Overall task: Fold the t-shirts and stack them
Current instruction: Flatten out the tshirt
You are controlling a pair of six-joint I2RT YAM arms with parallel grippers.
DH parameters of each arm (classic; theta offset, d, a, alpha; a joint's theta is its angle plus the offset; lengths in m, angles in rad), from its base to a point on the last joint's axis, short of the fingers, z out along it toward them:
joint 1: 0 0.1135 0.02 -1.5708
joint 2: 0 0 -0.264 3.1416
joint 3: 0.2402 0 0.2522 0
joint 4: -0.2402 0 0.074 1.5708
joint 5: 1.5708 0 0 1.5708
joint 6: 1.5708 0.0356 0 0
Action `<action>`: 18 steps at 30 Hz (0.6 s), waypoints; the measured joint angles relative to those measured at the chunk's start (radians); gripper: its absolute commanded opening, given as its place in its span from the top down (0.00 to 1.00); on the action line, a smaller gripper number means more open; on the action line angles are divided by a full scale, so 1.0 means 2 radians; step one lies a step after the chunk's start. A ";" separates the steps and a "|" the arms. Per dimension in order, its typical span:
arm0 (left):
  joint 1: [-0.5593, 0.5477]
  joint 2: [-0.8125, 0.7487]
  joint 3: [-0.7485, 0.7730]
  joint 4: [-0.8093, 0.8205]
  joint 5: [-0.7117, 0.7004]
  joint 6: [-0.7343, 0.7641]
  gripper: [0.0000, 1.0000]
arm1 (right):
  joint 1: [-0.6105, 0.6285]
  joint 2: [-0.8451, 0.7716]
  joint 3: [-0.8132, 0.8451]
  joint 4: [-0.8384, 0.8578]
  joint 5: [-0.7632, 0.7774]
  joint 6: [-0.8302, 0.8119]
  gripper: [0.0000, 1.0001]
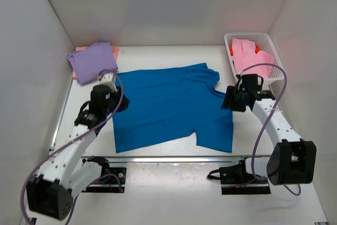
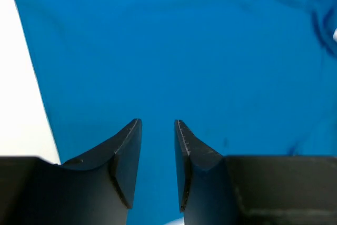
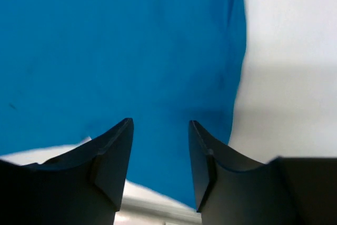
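Note:
A bright blue t-shirt (image 1: 168,104) lies spread flat in the middle of the table, not yet folded. My left gripper (image 1: 121,106) hovers at its left edge and is open; in the left wrist view its fingertips (image 2: 158,122) frame bare blue cloth (image 2: 184,51). At the shirt's right edge my right gripper (image 1: 229,101) is also open, with blue cloth (image 3: 116,46) below its tips (image 3: 160,121) and nothing pinched. A folded lavender t-shirt (image 1: 93,61) rests on a salmon one (image 1: 115,50) at the back left. Light pink (image 1: 247,56) and orange (image 1: 257,49) t-shirts fill the basket.
The white mesh basket (image 1: 274,46) stands at the back right, just behind my right arm. White walls close in the table on three sides. A metal rail (image 1: 174,157) runs along the near edge in front of the arm bases.

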 measured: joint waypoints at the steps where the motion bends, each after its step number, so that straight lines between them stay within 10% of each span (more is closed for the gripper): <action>1: -0.005 -0.034 -0.024 -0.016 0.000 -0.009 0.57 | 0.005 -0.011 -0.022 -0.017 0.007 0.006 0.53; 7: -0.016 -0.105 -0.087 -0.100 0.006 -0.039 0.47 | 0.023 -0.086 -0.100 -0.063 0.014 0.039 0.44; 18: -0.110 -0.014 -0.103 -0.163 0.005 -0.086 0.40 | 0.023 -0.116 -0.156 -0.105 0.016 0.078 0.38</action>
